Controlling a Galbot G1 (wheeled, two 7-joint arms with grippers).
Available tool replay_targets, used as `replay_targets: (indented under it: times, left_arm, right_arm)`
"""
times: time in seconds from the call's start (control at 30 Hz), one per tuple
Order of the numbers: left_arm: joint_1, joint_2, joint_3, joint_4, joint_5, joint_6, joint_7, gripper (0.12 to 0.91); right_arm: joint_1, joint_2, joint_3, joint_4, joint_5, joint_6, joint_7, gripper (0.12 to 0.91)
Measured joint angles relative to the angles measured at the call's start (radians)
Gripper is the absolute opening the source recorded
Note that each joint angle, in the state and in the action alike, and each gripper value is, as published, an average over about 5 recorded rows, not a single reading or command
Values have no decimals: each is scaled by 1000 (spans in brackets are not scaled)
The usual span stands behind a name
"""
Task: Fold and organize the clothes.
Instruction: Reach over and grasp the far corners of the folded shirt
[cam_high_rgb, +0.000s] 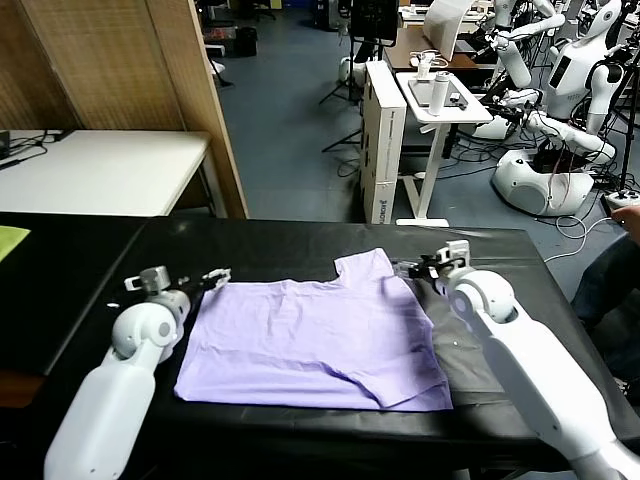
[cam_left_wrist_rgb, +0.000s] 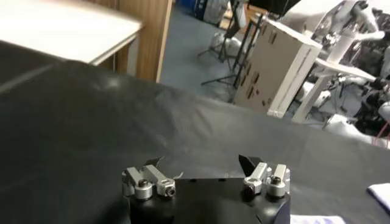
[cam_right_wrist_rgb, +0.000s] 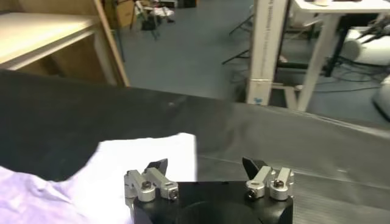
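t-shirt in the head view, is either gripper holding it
No, the left gripper and right gripper sit open beside the t-shirt, gripping no fabric.

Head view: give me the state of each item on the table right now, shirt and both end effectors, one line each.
T-shirt: lying mostly flat on the black table, partly folded, one sleeve sticking out at the far edge, not held.
Left end effector: open, empty, at the shirt's left far corner.
Right end effector: open, empty, by the shirt's right far corner next to the sleeve.
Yellow-green item: lying at the table's far left edge, untouched.
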Motion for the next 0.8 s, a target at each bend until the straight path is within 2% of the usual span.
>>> replay_targets:
  times: [0.3, 0.47, 0.53, 0.8]
  left_arm:
    - [16, 0, -3, 2, 1, 0, 0, 907]
    - [31, -1, -2, -18, 2, 2, -3, 907]
    - [37, 1, -3, -21, 3, 2, -2, 903]
    - [56, 5, -9, -30, 8, 2, -3, 769]
  right_arm:
    - [-8, 5, -2, -18, -1, -1, -4, 891]
    - [-11, 15, -1, -30, -1, 1, -7, 782]
    - [-11, 20, 1, -37, -2, 3, -8, 761]
    - [-14, 33, 11, -53, -5, 5, -7, 689]
